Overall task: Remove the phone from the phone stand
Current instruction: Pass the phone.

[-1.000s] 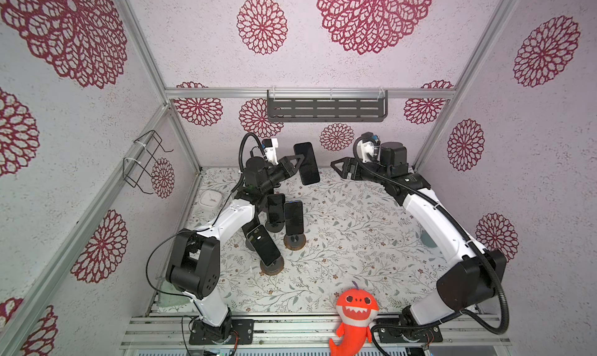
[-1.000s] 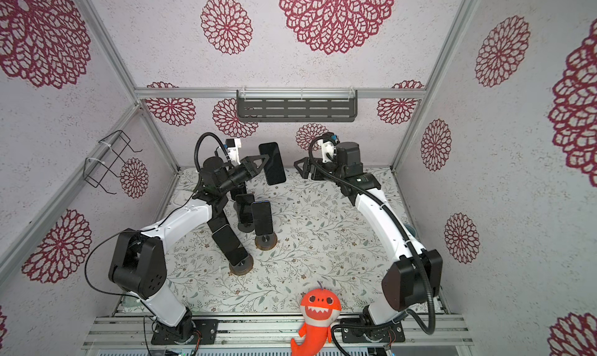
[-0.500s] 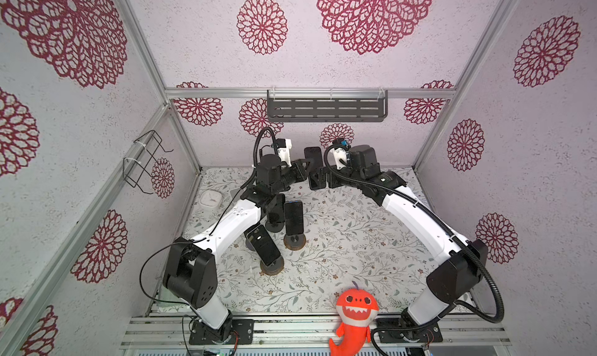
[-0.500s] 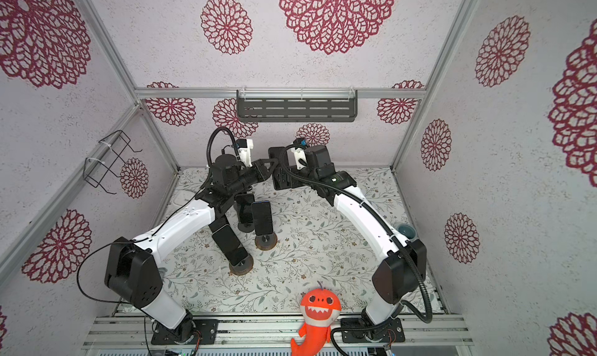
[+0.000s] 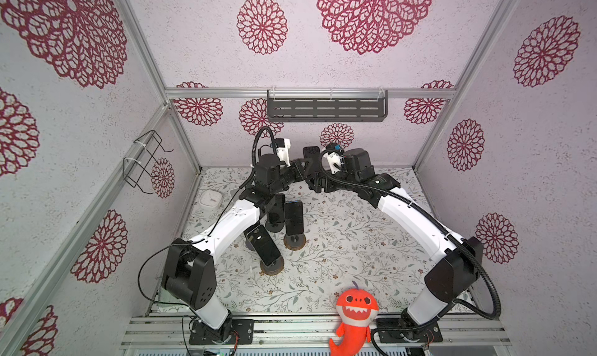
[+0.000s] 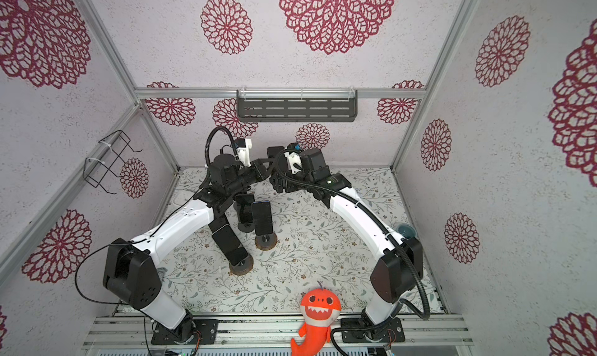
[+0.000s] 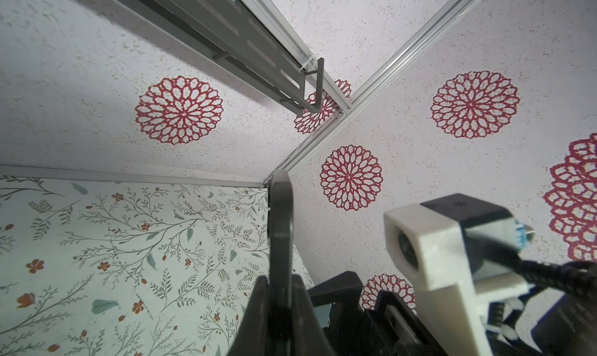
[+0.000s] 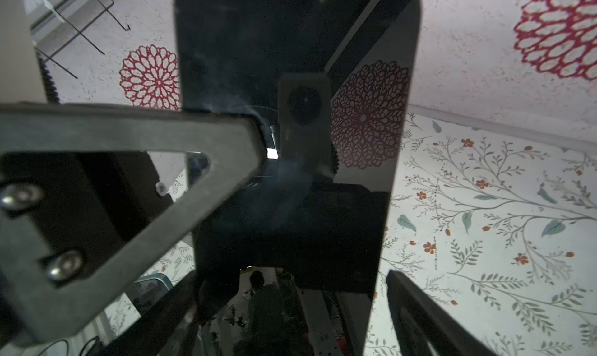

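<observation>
left gripper is clamped across the black phone faces just under the grey wall shelf, right gripper jaws sit apart outside its long edges, tiny gap showing

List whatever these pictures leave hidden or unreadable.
- Held phone: both top views, lower half hidden behind the left arm and right arm; left wrist view shows only its edge.
- Rearmost phone stand: both top views, largely covered by the left arm.
- White device by the wall: too small to identify.
- Teal object: a top view, mostly behind the right arm.
</observation>
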Controlling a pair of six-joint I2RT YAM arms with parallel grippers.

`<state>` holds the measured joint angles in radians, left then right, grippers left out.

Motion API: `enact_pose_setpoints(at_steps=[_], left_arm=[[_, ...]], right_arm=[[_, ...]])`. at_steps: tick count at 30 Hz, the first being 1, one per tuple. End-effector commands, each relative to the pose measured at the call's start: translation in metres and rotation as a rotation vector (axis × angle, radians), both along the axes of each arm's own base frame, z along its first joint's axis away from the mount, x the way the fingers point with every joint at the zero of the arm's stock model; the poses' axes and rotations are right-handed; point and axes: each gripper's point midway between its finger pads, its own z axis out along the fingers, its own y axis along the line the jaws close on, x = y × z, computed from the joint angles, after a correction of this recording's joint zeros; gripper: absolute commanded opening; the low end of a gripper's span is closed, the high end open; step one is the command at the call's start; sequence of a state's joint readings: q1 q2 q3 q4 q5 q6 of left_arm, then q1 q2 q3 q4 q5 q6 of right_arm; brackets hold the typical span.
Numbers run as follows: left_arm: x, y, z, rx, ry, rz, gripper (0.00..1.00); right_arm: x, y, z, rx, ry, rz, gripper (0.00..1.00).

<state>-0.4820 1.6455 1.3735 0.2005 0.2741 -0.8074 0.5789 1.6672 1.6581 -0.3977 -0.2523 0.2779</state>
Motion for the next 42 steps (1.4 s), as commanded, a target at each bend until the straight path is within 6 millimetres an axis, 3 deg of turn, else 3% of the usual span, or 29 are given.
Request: enact_pose_setpoints(at_steps=[1, 11, 19, 24, 29, 31, 33, 36, 42], left_arm=[[-0.011, 0.003, 0.039, -0.052, -0.106, -0.003, 0.00], [-0.013, 0.001, 0.036, -0.053, -0.114, -0.020, 0.00], [-0.013, 0.002, 0.034, -0.055, -0.106, -0.015, 0.00], [-0.011, 0.000, 0.033, -0.043, -0.114, -0.024, 0.53], [-0.009, -0.002, 0.030, -0.025, -0.100, -0.030, 0.86], [-0.007, 0.003, 0.028, -0.011, -0.094, -0.014, 0.94], [-0.005, 0.011, 0.027, -0.005, -0.083, 0.014, 0.99], [0.000, 0.031, 0.025, -0.005, -0.056, 0.063, 0.98], [-0.001, 0.074, 0.020, 0.097, 0.001, 0.196, 0.99]], right_arm=[[0.000, 0.003, 0.017, 0.037, -0.037, -0.001, 0.84], [0.005, 0.002, 0.022, 0.038, -0.094, -0.040, 0.75], [0.011, -0.002, 0.016, 0.025, -0.094, -0.080, 0.62], [0.012, -0.003, 0.016, 0.030, -0.102, -0.093, 0.55], [0.013, -0.005, 0.018, 0.035, -0.109, -0.102, 0.54], [0.013, -0.008, 0.018, 0.031, -0.111, -0.112, 0.53], [0.013, -0.013, 0.016, 0.020, -0.106, -0.127, 0.53], [0.015, -0.029, 0.007, -0.016, -0.087, -0.166, 0.51], [0.023, -0.095, -0.034, -0.128, 0.013, -0.294, 0.45]])
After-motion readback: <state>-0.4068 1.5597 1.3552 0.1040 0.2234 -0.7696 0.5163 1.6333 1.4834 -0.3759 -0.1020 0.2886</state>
